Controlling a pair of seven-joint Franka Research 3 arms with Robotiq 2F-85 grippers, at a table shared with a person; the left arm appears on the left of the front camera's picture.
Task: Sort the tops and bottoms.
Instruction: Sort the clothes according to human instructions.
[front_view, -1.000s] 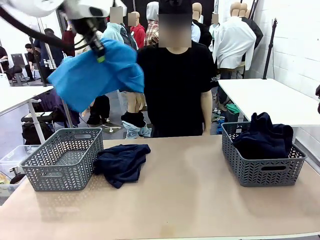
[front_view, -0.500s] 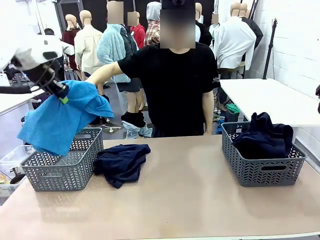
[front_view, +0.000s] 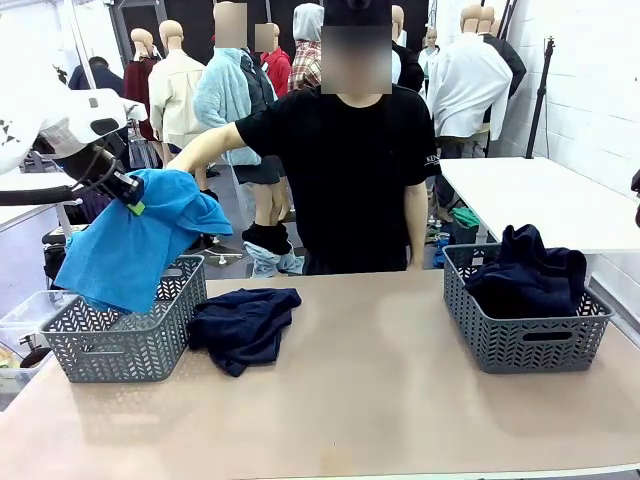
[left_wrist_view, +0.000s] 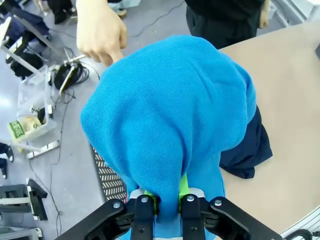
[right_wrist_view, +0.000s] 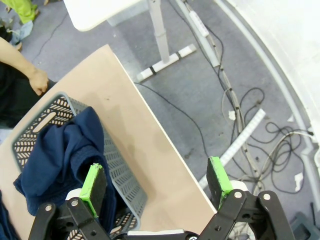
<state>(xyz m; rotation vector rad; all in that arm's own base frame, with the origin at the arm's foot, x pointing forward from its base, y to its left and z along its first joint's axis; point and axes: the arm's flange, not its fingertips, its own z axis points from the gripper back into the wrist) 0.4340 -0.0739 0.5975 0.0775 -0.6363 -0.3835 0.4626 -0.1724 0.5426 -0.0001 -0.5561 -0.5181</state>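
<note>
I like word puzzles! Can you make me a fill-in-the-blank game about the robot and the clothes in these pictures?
1. The left gripper holds a bright ____ shirt above the left basket.
2. The right basket has dark ____ clothes inside.
3. The dark garment on the table lies just to the ____ of the left basket.
4. The right gripper's jaws are ____.

Missing words: blue; navy; right; open

The shirt (front_view: 135, 240) over the left-edge basket (front_view: 125, 325) is bright blue. Both that basket and the one at the right edge (front_view: 525, 335) are grey plastic with a herringbone cut-out pattern. The garment (front_view: 243, 325) lying on the tan table (front_view: 380, 400) is dark navy, as is the clothing (front_view: 528, 275) in the right basket. The person's T-shirt (front_view: 350, 170) is black.
</note>
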